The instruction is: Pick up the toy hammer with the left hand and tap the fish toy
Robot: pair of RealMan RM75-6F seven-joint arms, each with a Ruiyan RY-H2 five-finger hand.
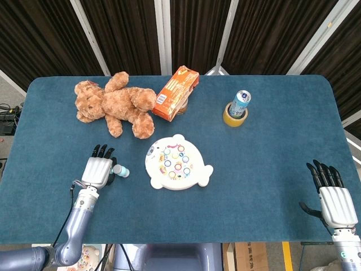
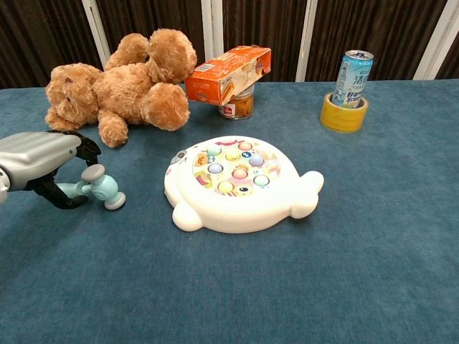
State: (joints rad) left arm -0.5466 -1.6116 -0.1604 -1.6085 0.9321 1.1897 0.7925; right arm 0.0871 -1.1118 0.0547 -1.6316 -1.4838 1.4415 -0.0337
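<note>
Nearest, the left hand (image 2: 39, 161) curls its fingers around the toy hammer (image 2: 97, 188) handle low on the tabletop (image 2: 301, 287); light, rigid plastic, best gripped mid-handle. The right hand (image 1: 334, 197) rests spread, holding nothing. Just beyond sits the fish toy (image 2: 237, 183).

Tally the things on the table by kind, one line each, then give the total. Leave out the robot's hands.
Toys: 3 (teddy bear, fish toy, toy hammer)
Boxes: 1 (orange box)
Jars: 1 (jar)
Cans: 1 (can)
Tape rolls: 1 (tape roll)
Total: 7
</note>
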